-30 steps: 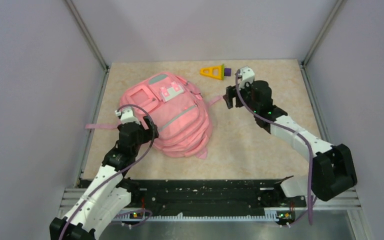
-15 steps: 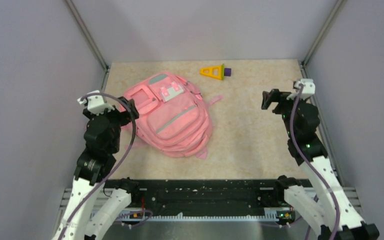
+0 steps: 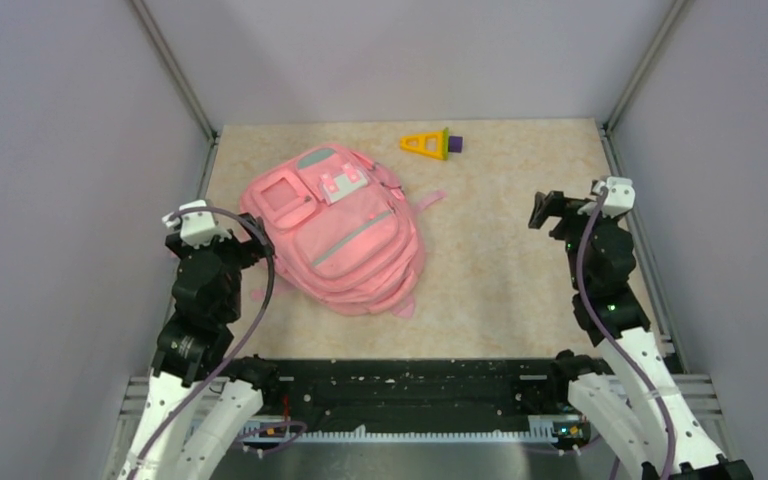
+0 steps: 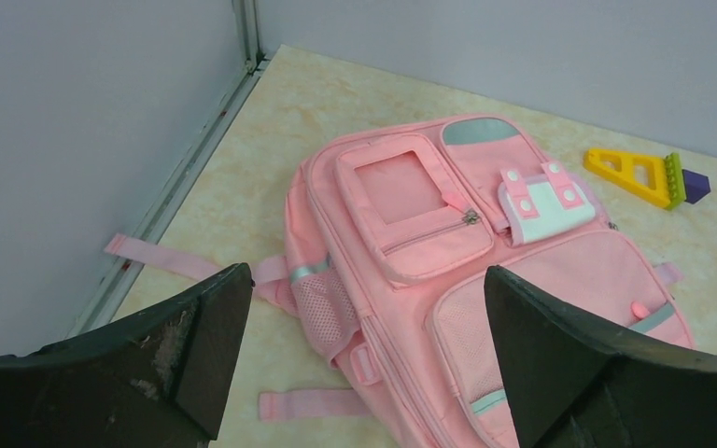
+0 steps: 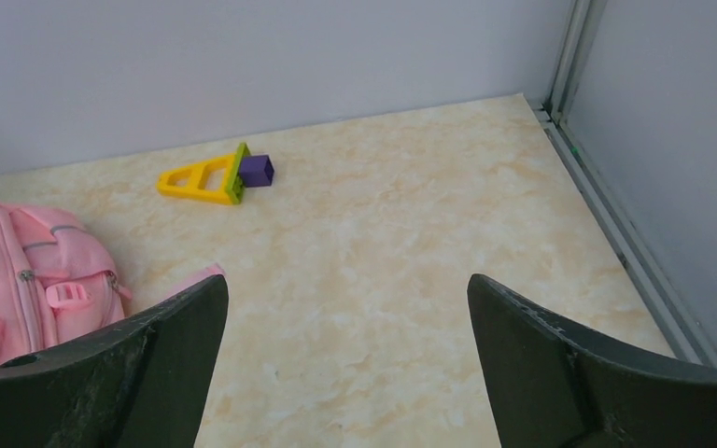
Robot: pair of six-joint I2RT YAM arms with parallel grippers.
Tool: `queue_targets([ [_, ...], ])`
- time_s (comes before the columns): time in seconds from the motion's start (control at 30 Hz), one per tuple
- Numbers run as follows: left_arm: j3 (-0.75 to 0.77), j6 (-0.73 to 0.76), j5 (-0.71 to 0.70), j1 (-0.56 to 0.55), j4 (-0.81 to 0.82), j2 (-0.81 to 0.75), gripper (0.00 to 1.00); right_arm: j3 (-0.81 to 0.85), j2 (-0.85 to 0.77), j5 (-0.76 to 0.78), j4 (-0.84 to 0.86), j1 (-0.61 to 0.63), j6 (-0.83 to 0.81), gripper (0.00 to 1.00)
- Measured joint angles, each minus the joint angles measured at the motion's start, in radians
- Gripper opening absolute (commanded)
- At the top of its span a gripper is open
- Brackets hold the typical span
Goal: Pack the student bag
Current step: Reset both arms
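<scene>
The pink student bag (image 3: 335, 230) lies flat on the beige table, front pockets and square window patch up; it also shows in the left wrist view (image 4: 457, 271) and at the left edge of the right wrist view (image 5: 28, 275). A yellow triangular toy with a green and purple end (image 3: 430, 144) lies at the back, apart from the bag, and shows in both wrist views (image 4: 644, 175) (image 5: 213, 177). My left gripper (image 3: 245, 235) is open and empty, raised at the bag's left side. My right gripper (image 3: 550, 210) is open and empty, raised over bare table right of the bag.
Grey walls and metal rails (image 3: 185, 250) bound the table (image 3: 500, 280) on the left, back and right. Loose pink straps (image 4: 163, 259) trail from the bag toward the left rail. The arm bases stand on the black bar at the near edge (image 3: 410, 385).
Both arms have drawn back from the bag to the sides and lifted; in the last half second they settled slightly lower. The bag and toy have not moved.
</scene>
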Motion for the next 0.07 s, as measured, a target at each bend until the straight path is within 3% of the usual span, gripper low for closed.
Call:
queue_targets([
  [0.07, 0.0, 0.003, -0.007, 0.0, 0.0, 0.004, 0.98, 0.0, 0.0, 0.001, 0.002, 0.0, -0.001, 0.97],
])
